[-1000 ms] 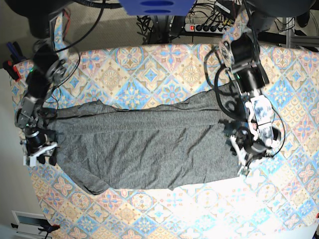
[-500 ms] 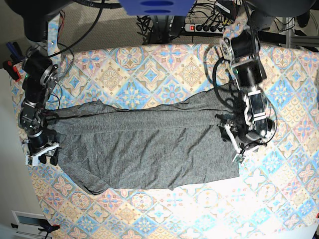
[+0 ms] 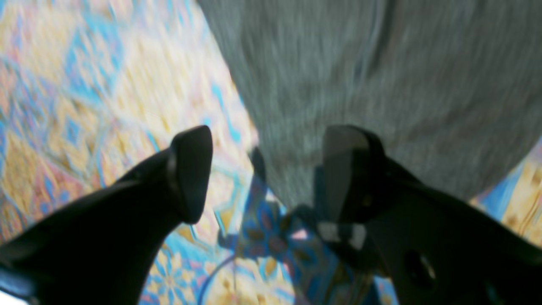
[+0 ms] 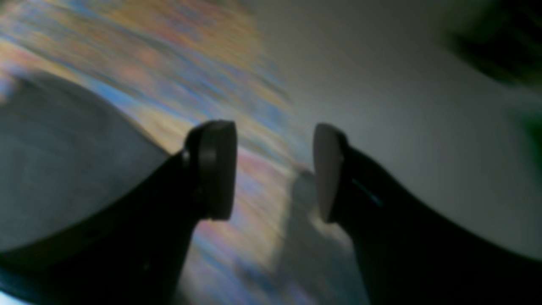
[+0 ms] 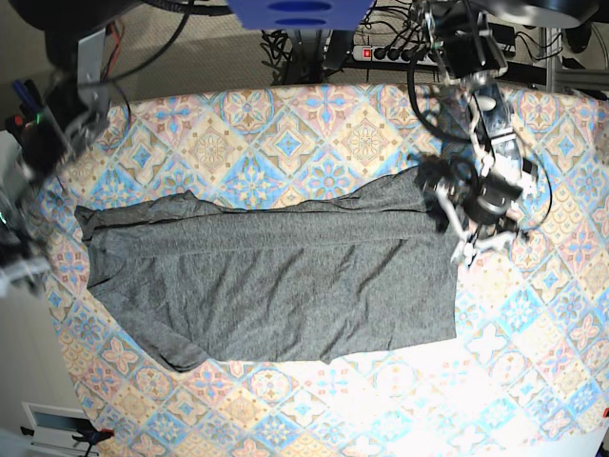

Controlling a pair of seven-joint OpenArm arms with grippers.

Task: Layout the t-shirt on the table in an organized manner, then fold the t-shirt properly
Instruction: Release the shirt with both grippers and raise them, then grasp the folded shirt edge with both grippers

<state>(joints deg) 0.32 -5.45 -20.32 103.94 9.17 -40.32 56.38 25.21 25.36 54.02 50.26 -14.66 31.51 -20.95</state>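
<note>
The dark grey t-shirt (image 5: 276, 281) lies spread lengthwise across the patterned table (image 5: 285, 133), with a rumpled fold along its far edge. My left gripper (image 5: 481, 246) hovers just past the shirt's right end, near its far corner. In the left wrist view this gripper (image 3: 266, 173) is open and holds nothing, with the t-shirt (image 3: 381, 63) just ahead of one fingertip (image 3: 345, 169). My right gripper (image 4: 273, 169) is open and empty, with the shirt's edge (image 4: 51, 148) off to its right. In the base view the right arm (image 5: 43, 133) is a blur at the table's left edge.
A power strip and cables (image 5: 395, 49) lie behind the table's far edge. The floor (image 5: 29, 381) shows past the left edge. Bare patterned table (image 5: 400, 400) stretches in front of the shirt and to its right.
The left gripper opened, let go of the shirt's right edge and moved toward the far side. The right arm swung left, off the shirt's left end, which now lies flat.
</note>
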